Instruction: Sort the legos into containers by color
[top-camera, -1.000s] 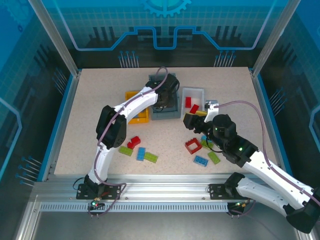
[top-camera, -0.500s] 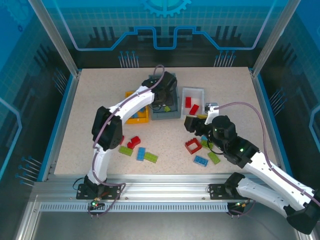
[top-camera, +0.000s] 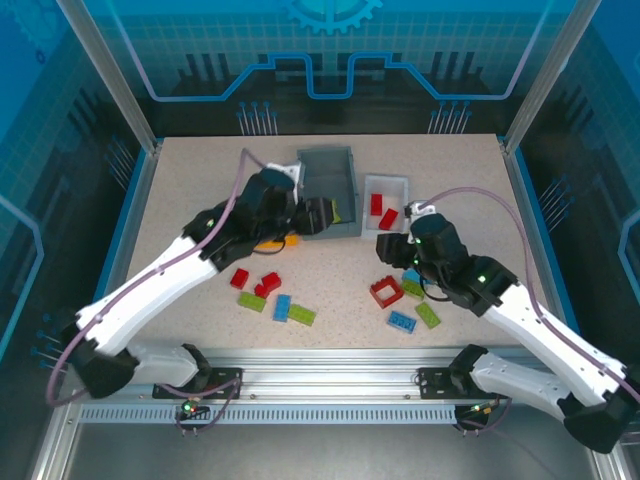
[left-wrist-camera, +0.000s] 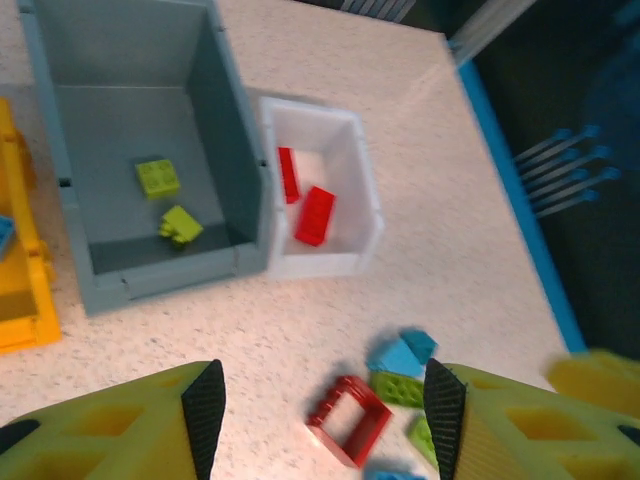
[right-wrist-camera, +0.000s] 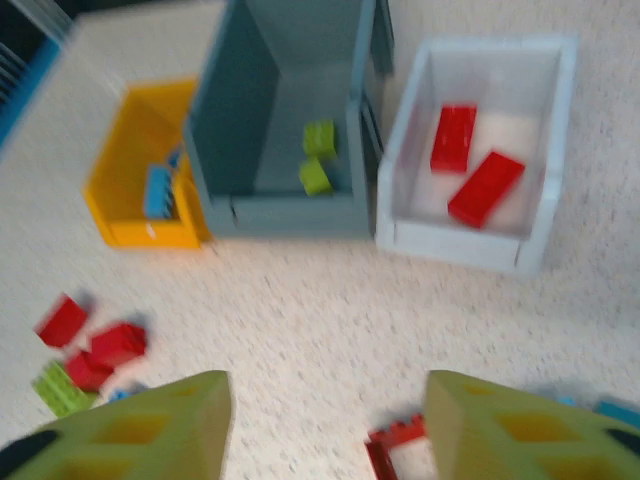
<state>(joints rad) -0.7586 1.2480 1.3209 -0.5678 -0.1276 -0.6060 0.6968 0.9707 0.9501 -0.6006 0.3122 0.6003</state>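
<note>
The grey bin (top-camera: 325, 172) holds two lime legos (left-wrist-camera: 158, 177) (left-wrist-camera: 180, 225). Right of it, the white bin (top-camera: 386, 180) has two red legos (right-wrist-camera: 453, 137) (right-wrist-camera: 486, 187) inside. My left arm covers most of the yellow bin (top-camera: 276, 242), where a blue lego (right-wrist-camera: 158, 190) lies. My left gripper (top-camera: 316, 213) is by the grey bin's front wall, open and holding nothing (left-wrist-camera: 324, 410). My right gripper (top-camera: 388, 245) hovers open (right-wrist-camera: 328, 420) in front of the white bin. Below it a red frame lego (top-camera: 386, 291) sits on the table.
Loose legos lie in two groups on the speckled table. Red (top-camera: 268, 285), green (top-camera: 252, 301) and blue (top-camera: 282, 308) ones are at the near centre. Blue (top-camera: 402, 321) and green (top-camera: 428, 315) ones surround the red frame. The table's blue right edge (left-wrist-camera: 520, 240) is close.
My left arm has swung up and to the left, pulling its gripper back out of the grey bin, which now shows uncovered. The right gripper has barely shifted.
</note>
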